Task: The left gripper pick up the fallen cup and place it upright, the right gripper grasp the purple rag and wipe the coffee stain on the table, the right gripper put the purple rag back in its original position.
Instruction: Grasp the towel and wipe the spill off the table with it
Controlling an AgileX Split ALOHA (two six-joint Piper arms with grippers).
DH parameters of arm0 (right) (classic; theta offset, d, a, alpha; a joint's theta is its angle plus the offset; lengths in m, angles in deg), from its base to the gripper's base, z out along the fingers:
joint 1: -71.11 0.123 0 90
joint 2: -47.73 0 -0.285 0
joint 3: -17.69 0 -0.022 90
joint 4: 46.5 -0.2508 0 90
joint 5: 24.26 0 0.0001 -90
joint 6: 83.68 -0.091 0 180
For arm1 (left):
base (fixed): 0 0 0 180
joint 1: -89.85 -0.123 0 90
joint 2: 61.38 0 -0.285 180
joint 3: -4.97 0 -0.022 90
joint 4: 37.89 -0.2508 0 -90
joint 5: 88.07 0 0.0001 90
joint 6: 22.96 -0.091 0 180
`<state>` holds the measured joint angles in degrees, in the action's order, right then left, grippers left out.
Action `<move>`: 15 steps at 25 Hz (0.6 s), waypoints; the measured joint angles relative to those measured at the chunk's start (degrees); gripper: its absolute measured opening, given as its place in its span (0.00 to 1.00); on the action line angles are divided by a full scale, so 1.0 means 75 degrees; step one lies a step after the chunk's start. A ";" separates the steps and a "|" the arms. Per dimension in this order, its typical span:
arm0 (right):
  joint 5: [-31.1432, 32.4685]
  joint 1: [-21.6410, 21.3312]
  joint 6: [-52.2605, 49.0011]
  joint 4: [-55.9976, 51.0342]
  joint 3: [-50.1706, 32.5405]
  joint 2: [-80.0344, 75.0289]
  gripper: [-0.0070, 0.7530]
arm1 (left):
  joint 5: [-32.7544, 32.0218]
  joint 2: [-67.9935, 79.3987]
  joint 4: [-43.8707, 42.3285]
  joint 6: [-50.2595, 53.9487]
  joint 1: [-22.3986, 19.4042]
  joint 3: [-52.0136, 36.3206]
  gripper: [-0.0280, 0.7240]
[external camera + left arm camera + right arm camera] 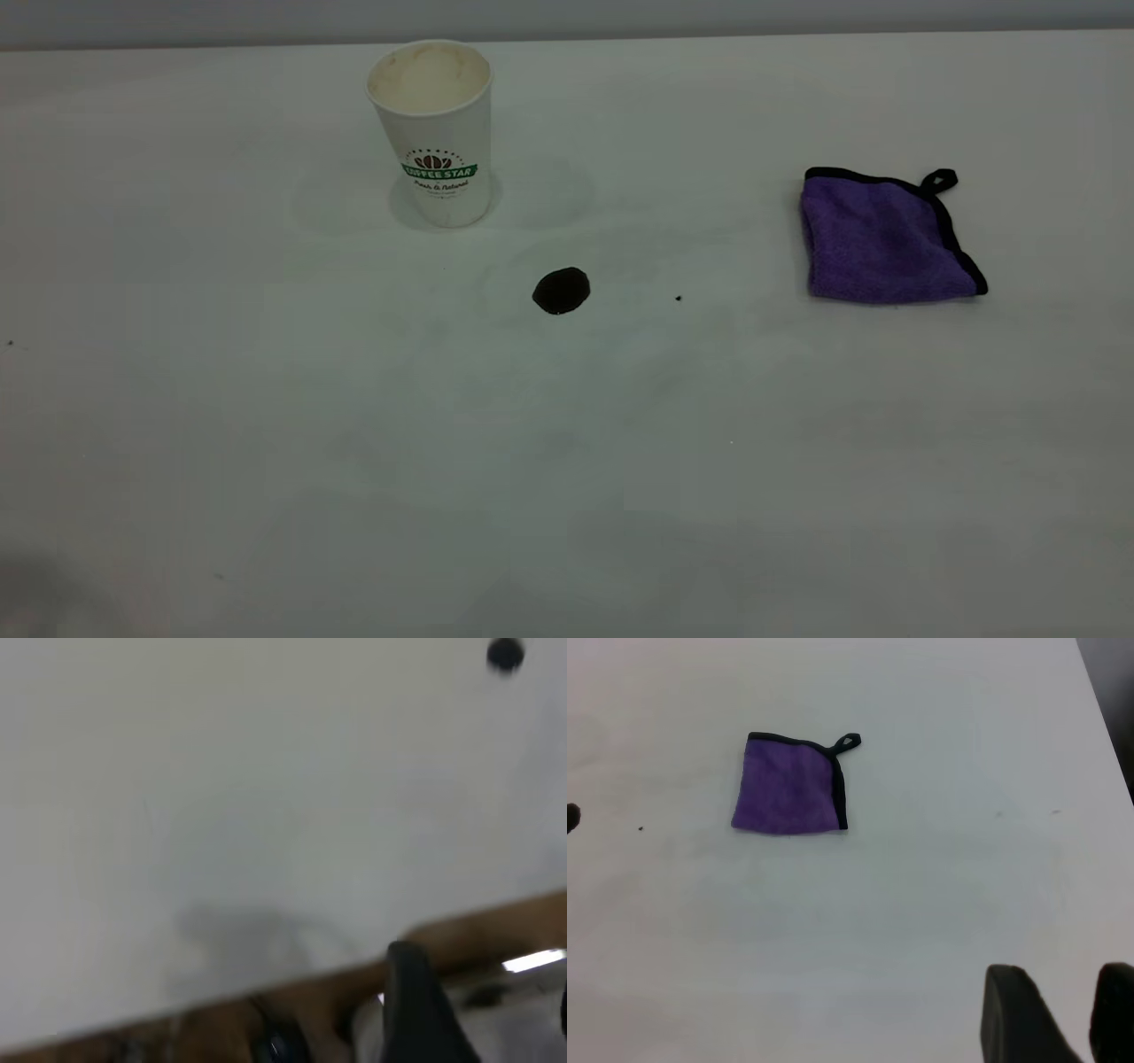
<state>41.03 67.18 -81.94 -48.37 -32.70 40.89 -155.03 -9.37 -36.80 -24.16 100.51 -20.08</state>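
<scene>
Standing upright, the white tapered paper cup [431, 133] is done; next, the right gripper [1063, 1014], fingers parted and empty, must reach the folded purple microfibre rag [790, 785]; the left gripper is mostly open.

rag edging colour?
Black edging on the purple rag, with a black corner loop; clearest in the exterior view.

We see the white table [921, 921] from up high. The purple rag [788, 787] lies flat on it, folded into a square, with a black edge and a little black loop at one corner. A tiny black speck [640, 827] sits on the table near the rag. Beyond the speck, a bit of the dark coffee stain [571, 818] peeks in at the edge. Two dark fingers [1014, 1019] of the right gripper [1063, 1019] hang above the table, well apart from the rag, with a gap between them.
</scene>
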 joint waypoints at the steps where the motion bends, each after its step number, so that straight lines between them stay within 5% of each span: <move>1: 0.0000 0.0000 0.0000 0.0000 0.0000 0.0000 0.32 | 0.0000 -0.0197 0.0000 0.0098 0.0000 -0.0449 0.64; 8: 0.0000 0.0000 0.0000 0.0000 0.0000 0.0000 0.32 | 0.0318 -0.2147 -0.0029 0.0159 -0.1038 -0.2865 0.64; 15: 0.0000 0.0000 0.0000 0.0000 0.0000 0.0000 0.32 | 0.0449 -0.4374 -0.0201 0.0159 -0.1877 -0.3156 0.64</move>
<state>41.03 67.18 -81.94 -48.37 -32.70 40.89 -151.66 -42.17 -38.30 -22.96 86.43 -43.75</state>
